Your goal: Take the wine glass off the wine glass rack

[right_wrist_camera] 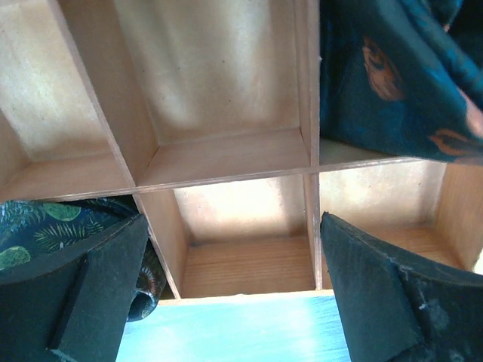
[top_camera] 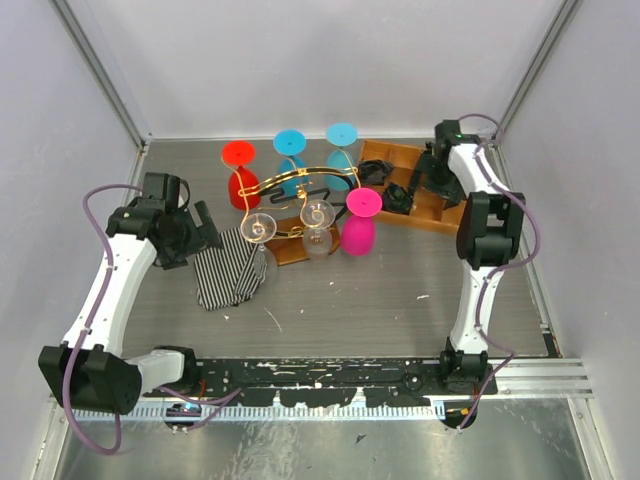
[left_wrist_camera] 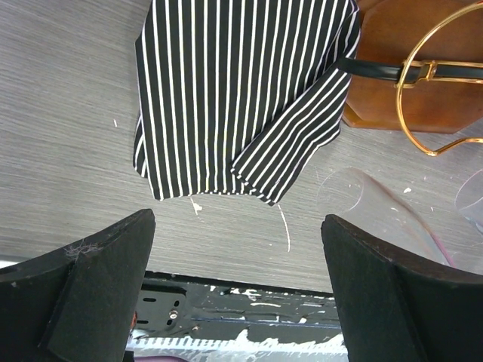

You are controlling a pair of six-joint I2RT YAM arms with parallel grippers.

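The wine glass rack, gold wire with a black band on a brown wooden base, stands mid-table. Several wine glasses hang on it upside down: red, two blue, magenta and two clear. My left gripper is open to the left of the rack, over a striped cloth. In the left wrist view, a clear wine glass and the rack's base lie ahead and right of the open left gripper. My right gripper is open over a wooden tray.
The orange-brown compartmented tray sits at the back right; dark patterned cloths fill some compartments. A blue surface shows between the right gripper's fingers. White walls enclose the table on three sides.
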